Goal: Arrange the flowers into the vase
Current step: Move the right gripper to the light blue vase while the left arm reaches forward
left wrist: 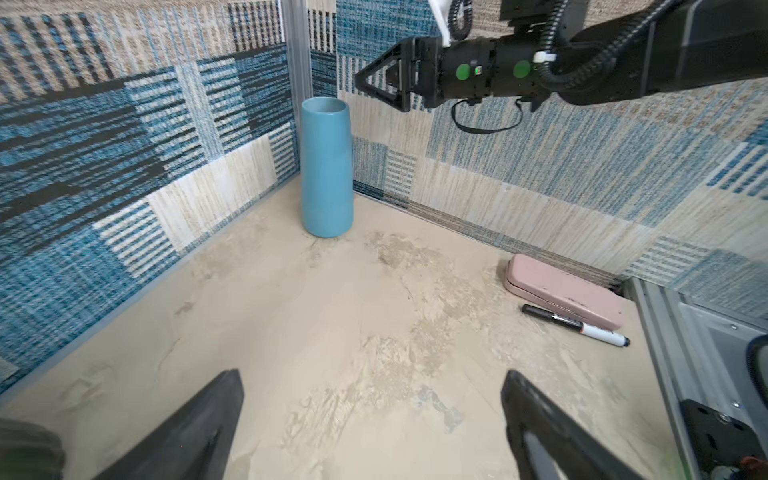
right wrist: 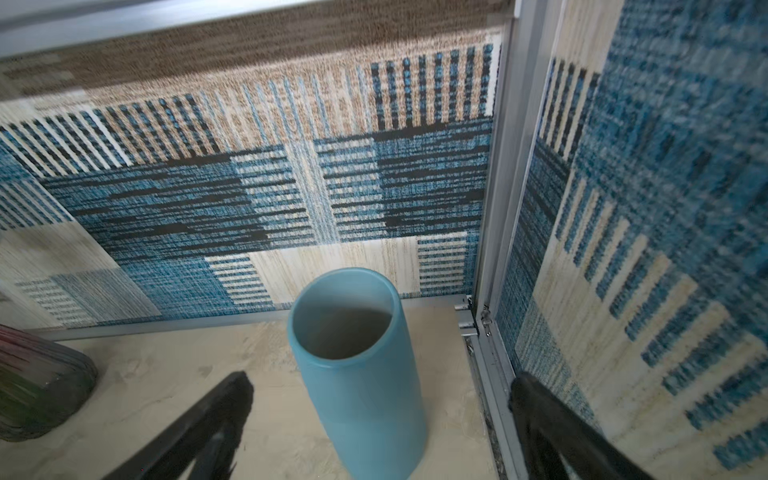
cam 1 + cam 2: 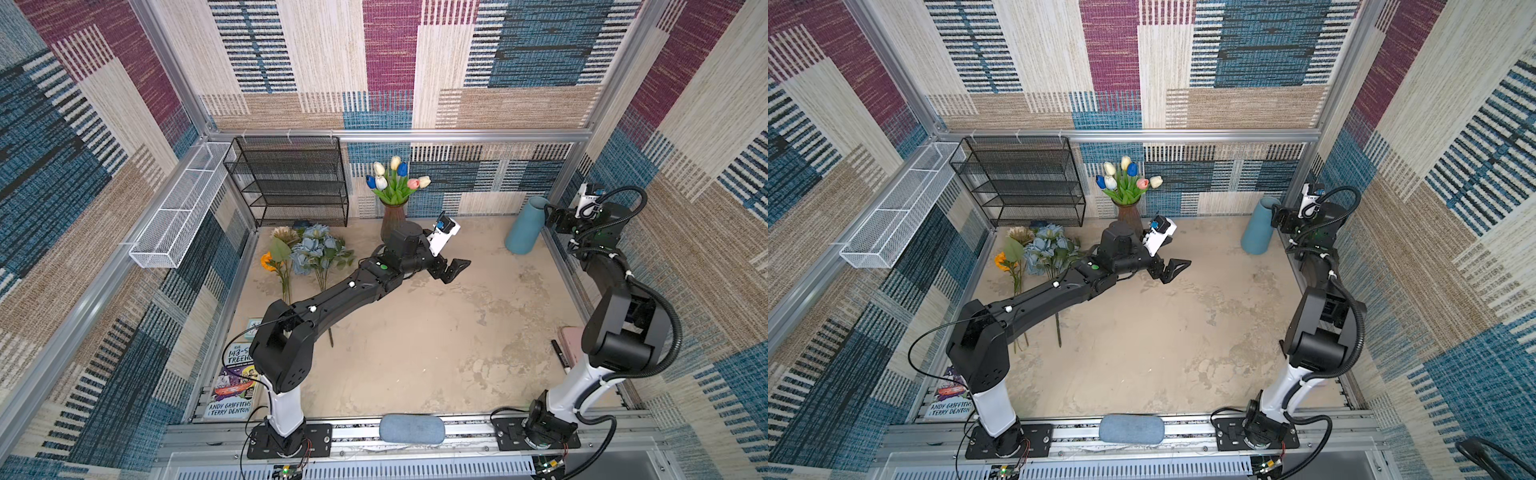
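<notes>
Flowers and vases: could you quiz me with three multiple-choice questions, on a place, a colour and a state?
1. The loose flowers lie: A) on the table's left side; B) in a bucket; C) on a chair.
2. The empty vase in the far right corner is: A) red; B) light blue; C) yellow.
3. The left pincer is: A) open, empty; B) shut on a stem; C) shut on a cup.
Answers: 1 A, blooms and stems rest on the tabletop; 2 B, its wall is pale blue; 3 A, its jaws stand apart with nothing between.
</notes>
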